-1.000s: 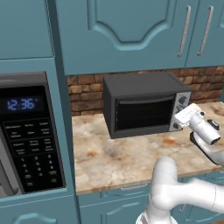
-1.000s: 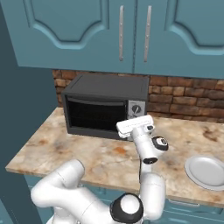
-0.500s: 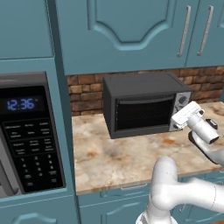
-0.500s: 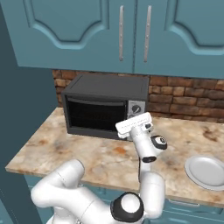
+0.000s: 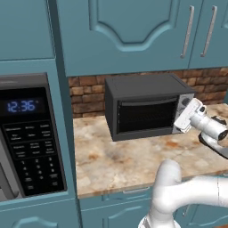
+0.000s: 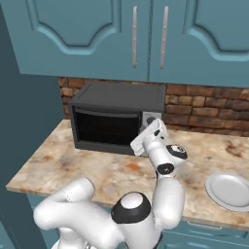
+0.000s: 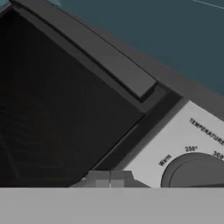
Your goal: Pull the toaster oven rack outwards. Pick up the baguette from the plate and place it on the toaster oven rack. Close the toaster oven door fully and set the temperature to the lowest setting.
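A speckled stone counter [image 5: 116,160] runs under teal cabinets [image 6: 146,39] and a brick backsplash [image 6: 204,109], and there sits the toaster oven [image 5: 147,109], its door [image 5: 144,116] up flush against the front. The gripper [image 7: 109,179] is right at the silver knob panel [image 7: 183,144], jaws clenched together with nothing between them, fingertips just beside the temperature knob [image 7: 197,170]. The door's handle bar [image 7: 94,54] slants across the hand view. A white plate [image 6: 229,190] lies off to the robot's right, bare.
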Robot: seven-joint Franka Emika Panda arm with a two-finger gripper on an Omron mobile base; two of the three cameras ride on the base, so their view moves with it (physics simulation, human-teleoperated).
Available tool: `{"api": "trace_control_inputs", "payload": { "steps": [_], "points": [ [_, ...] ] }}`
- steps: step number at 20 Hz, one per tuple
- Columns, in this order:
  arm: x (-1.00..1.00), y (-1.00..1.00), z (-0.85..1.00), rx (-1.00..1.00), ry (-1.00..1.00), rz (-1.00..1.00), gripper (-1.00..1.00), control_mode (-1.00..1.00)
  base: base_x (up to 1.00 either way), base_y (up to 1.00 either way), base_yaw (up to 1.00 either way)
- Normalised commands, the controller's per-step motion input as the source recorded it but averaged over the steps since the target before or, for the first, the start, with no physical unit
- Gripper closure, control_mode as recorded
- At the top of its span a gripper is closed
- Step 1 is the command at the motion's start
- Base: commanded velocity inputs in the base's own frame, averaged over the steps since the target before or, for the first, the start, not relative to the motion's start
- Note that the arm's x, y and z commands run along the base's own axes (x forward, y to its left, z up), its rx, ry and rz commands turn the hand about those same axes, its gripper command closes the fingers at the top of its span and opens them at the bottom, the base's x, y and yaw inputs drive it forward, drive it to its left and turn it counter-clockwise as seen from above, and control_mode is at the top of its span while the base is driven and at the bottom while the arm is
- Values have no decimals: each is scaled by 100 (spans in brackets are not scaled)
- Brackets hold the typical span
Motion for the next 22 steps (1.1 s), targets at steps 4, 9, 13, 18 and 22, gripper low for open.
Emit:
{"api": "trace_control_inputs", "payload": {
  "steps": [4, 9, 13, 18, 22],
  "points": [
    [100, -97, 0, -70, 19, 0, 100, -100, 0, 0, 0],
    [100, -100, 1, -59, 30, 0, 100, -100, 0, 0, 0],
    [100, -74, 25, -34, 21, 0, 100, -100, 0, 0, 0],
    [100, -23, 34, -35, 8, 1, 100, -100, 0, 0, 0],
    [100, -3, 25, -47, 9, 4, 100, -100, 0, 0, 0]
  ]
}}
